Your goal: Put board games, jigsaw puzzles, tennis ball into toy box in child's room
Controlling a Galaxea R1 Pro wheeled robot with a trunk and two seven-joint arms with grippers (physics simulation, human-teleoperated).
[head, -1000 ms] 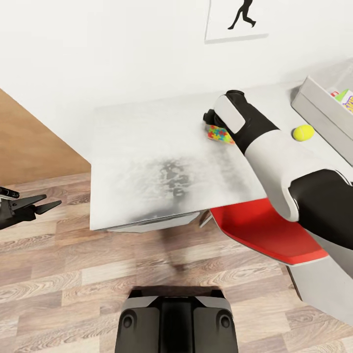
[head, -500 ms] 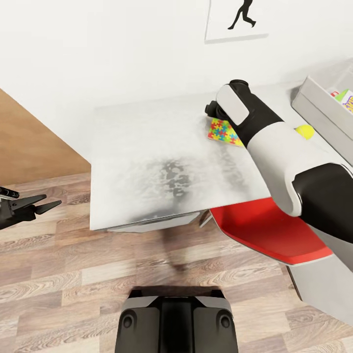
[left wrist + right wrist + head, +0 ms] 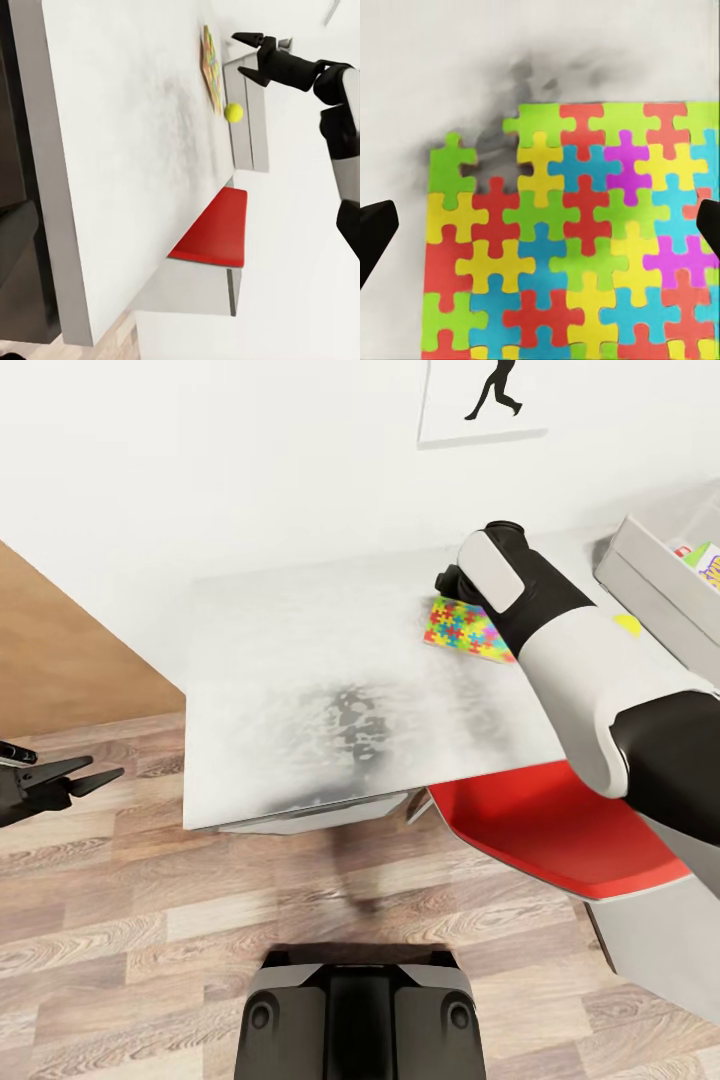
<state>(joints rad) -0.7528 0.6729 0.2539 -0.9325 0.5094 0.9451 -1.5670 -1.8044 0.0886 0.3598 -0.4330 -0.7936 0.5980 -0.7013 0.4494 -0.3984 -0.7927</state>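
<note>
Right wrist view has my right claw [image 3: 540,225] spread wide, empty, over the jigsaw puzzle [image 3: 577,240] lying flat near the table's [image 3: 300,660] back edge: thin, probably light, best pinched by an edge.

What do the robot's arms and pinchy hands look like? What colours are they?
The right arm is chunky and rounded, with smooth white shells and black parts at the joints. The left gripper is black with two thin pointed fingers. The right gripper is black too, with pointed fingertips.
</note>
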